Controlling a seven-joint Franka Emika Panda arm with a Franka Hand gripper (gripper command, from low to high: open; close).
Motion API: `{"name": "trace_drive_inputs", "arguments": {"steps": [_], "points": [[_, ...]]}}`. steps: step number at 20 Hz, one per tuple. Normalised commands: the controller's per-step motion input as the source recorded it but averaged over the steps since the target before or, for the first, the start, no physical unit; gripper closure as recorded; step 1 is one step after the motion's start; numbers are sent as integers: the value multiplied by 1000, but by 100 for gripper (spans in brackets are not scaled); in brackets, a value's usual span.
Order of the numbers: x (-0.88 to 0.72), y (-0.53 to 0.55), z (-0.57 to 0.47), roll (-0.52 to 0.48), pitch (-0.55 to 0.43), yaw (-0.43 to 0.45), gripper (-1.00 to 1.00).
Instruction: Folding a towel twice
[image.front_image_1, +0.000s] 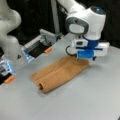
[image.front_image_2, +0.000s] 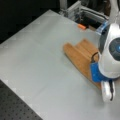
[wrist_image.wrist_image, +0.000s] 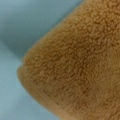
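Right under my wrist camera, the fuzzy towel (wrist_image.wrist_image: 75, 65) fills most of the view, with one rounded corner showing. On the gray table (image.front_image_1: 95, 100), the towel lies folded into a long strip. My claw (image.front_image_1: 83, 58) is down at one end of it. My claw is spread. Farther back sits a small orange tab (image.front_image_1: 48, 50).

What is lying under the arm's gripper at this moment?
Under the gripper lies one end of the folded orange-brown terry towel on the grey table. The fingertips show below the blue hand.
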Motion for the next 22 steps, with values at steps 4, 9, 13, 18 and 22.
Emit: {"name": "trace_drive_inputs", "arguments": {"steps": [4, 9, 13, 18, 22], "points": [[337, 183, -95, -301, 27, 15, -100], [290, 189, -107, -241, -2, 19, -100], [170, 152, -177, -244, 8, 26, -100], [43, 115, -181, -223, -4, 68, -100], [-43, 103, -142, -219, -6, 30, -100]]}}
